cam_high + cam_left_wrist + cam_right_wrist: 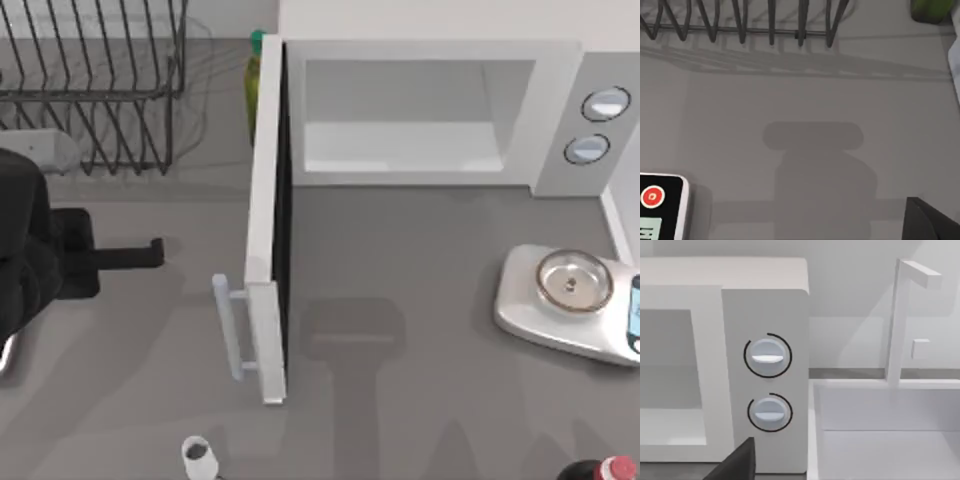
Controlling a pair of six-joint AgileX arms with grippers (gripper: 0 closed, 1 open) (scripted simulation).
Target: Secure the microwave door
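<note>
Top view shows the microwave (430, 110) at the back of the tabletop (420, 300), its pale cavity facing forward and its two knobs (596, 125) on the grey panel at its right end. The microwave door (268, 220) stands wide open, hinged at the cavity's left edge; its long axis runs straight out from the microwave toward the front of the tabletop, dark inner face turned right, bar handle (232, 325) on the left face near the free end. Open grey tabletop lies to the right of the door, in front of the cavity. The left tool (150, 253) sits left of the door, level with its middle and apart from it, pointing toward it; whether its fingers are apart or together I cannot tell. A wire rack (95, 85) stands at back left, a kitchen scale (560, 300) at right. Right wrist view faces the knobs.
</note>
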